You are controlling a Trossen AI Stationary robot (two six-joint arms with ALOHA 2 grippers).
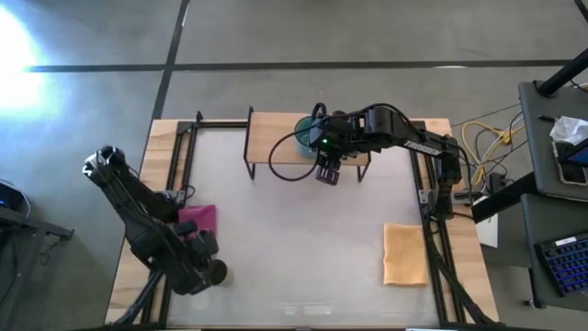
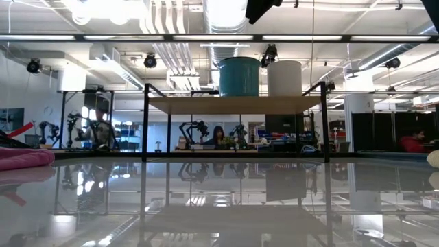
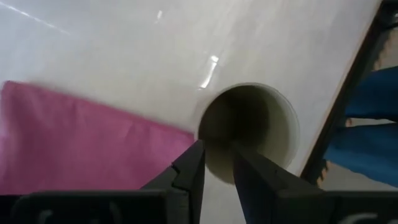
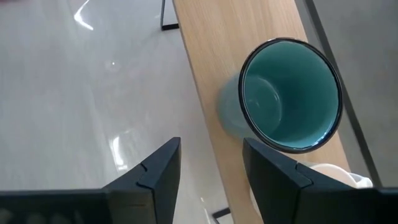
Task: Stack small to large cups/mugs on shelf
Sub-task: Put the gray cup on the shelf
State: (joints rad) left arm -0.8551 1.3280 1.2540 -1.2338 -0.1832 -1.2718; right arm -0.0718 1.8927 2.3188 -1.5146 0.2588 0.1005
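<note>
On the shelf: the shelf stands at the far edge of the desk; the teal mug and the small white mug sit on it side by side, both upright in the low view.
Order on the shelf: in the low view the teal mug is to the left of the white one, close to it; I cannot tell whether they touch.
Right pincer: the right pincer hovers over the front edge of the shelf, just beside the teal mug, its fingers part open and holding nothing.
Olive tumbler: the tumbler stands upright on the desk at the near left corner, well apart from the shelf, its open mouth facing the left wrist camera.
Left pincer: the left pincer is at the tumbler, fingers narrow and above the near rim; it is not gripping the wall yet.
Cloths: a pink cloth lies just beside the tumbler; an orange cloth lies at the near right, away from the work.
Step in hand: two vessels look placed, so I judge the tumbler's pickup to be under way, the last of the three.
Next move: grip the tumbler, lift it straight up clear of the pink cloth, carry it across to the shelf and set it in the free space beside the teal mug; the right arm would need to move off first.
</note>
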